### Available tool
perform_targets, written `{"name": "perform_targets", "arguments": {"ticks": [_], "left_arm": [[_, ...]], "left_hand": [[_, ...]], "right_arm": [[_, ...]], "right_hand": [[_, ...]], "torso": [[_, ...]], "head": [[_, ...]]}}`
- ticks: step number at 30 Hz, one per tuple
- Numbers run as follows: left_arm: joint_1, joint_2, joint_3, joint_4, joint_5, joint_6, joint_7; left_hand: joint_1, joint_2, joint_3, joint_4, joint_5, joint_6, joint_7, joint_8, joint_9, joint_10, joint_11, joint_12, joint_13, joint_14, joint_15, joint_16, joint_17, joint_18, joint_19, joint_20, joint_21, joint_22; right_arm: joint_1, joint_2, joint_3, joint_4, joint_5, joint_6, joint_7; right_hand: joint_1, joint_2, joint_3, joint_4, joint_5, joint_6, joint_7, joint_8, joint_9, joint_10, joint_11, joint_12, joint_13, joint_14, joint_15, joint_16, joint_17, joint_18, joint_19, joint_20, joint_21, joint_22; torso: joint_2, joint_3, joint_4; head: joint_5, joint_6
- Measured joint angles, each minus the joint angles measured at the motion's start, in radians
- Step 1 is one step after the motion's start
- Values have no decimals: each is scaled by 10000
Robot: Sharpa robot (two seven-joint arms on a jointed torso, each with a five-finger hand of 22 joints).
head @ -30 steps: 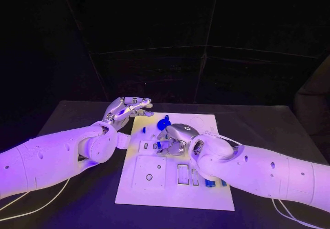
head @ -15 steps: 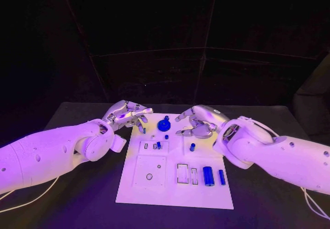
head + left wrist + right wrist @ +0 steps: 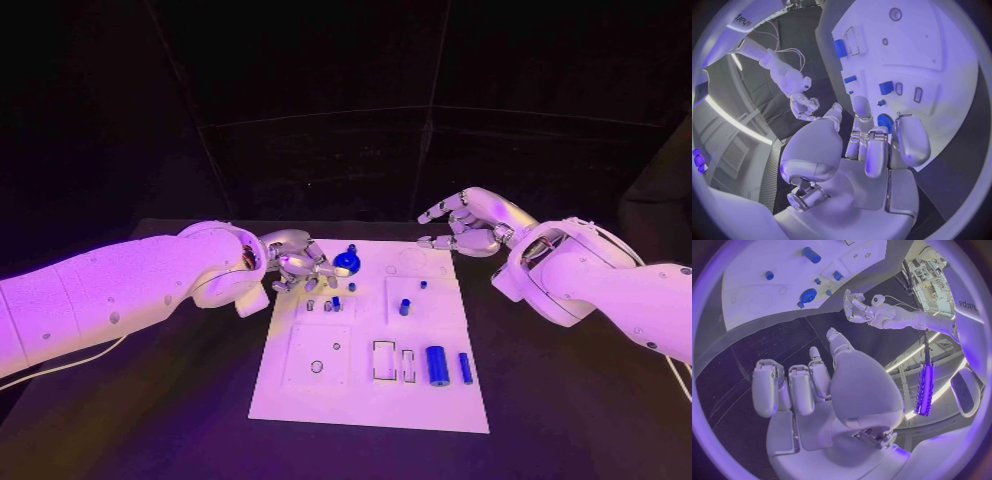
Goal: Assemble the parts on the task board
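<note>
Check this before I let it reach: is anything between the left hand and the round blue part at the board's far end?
Yes, a small blue piece. The left hand hovers nearly closed just beside the round blue part on the task board, with that piece between them.

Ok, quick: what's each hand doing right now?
Left hand: nearly closed, holding nothing, over the board's far left edge.
Right hand: open, empty, past the board's far right corner.

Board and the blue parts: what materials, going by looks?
Board: looks like matte white plastic; flat, even surface with clean-cut recesses, though painted metal is possible. Blue parts: likely smooth moulded plastic; uniform colour, slight sheen. Neither is certain under this lighting.
</note>
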Motion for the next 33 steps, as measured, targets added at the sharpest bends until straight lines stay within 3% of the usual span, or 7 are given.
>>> {"name": "perform_targets", "arguments": {"ticks": [2,4,5,8,11,18,33], "left_arm": [[54,188,0,-88,-418,239,-578],[122,419,-56,-228,-868,469,-1114],[171,536,-136,-298,-1057,554,-1319],[340,953,-416,-537,-1599,789,-1888],[456,1251,-538,-672,-1966,950,-2299],[549,1565,-638,-876,-2434,1205,-2920],[578,2086,-674,-1393,-2609,1542,-3424]], "left_hand": [[282,7,-273,273,0,-244,-82,871,607,-84,-55,1237,1082,-6,-108,0,0,0,14,-14,150,177],[430,13,-444,443,0,-483,-102,1492,1064,-139,-110,1883,1630,-37,-141,0,-1,0,37,-37,210,257],[440,25,-507,507,0,-546,-137,1720,1235,-154,-125,2110,1830,-38,-141,0,-1,0,37,-37,210,282],[591,83,-861,861,0,-1124,-271,2892,2151,-190,-163,2731,2279,16,-194,0,-1,-78,-35,-110,348,431],[591,83,-1185,1147,-81,-1374,-322,3421,2568,-167,-186,2965,2420,-19,-230,0,-1,-166,-36,-111,428,564],[557,50,-1554,1495,-87,-1510,-388,3828,2894,-98,-255,3135,2533,16,-265,0,-2,-165,1,-147,521,760],[554,53,-1592,1534,-87,-1599,-398,3876,2981,-98,-254,3137,2482,16,-265,0,-3,-164,1,-146,521,741]], "right_arm": [[5,-8,0,-38,92,4,9],[9,-14,0,-68,182,18,10],[12,-15,0,-82,216,27,10],[20,-8,0,-139,304,71,-11],[21,33,0,-209,367,121,-47],[23,95,0,-294,446,228,-137],[23,268,-2,-458,509,385,-308]], "right_hand": [[0,0,0,0,6,0,0,0,0,0,0,0,0,0,0,-26,0,1,-31,-31,0,0],[0,0,0,0,6,0,0,0,-1,0,0,0,0,3,-3,-26,0,1,-71,-31,-28,0],[0,0,-12,-12,6,0,0,0,-1,-21,-22,-12,0,21,-21,-78,0,1,-114,-22,-80,0],[55,55,-11,-44,74,0,0,0,-1,-53,-53,-117,2,39,-39,-141,-1,0,-211,-33,-156,0],[52,52,0,-55,136,0,0,0,-2,-57,-56,-159,1,39,-39,-184,-1,-1,-246,-68,-193,0],[52,52,1,-55,135,0,0,0,-3,-90,-89,-163,2,38,-39,-184,-2,-1,-246,-69,-193,0],[92,92,-27,-83,333,-1,0,37,-14,-89,-88,-163,3,0,-75,-226,-3,-1,-315,-68,-231,0]], "torso": [[-24,17,0],[-41,30,1],[-50,36,8],[-54,41,27],[-54,38,30],[-35,43,-28],[-12,40,-30]], "head": [[6,-10],[14,-21],[24,-24],[30,-25],[62,-45],[117,-70],[143,-181]]}}
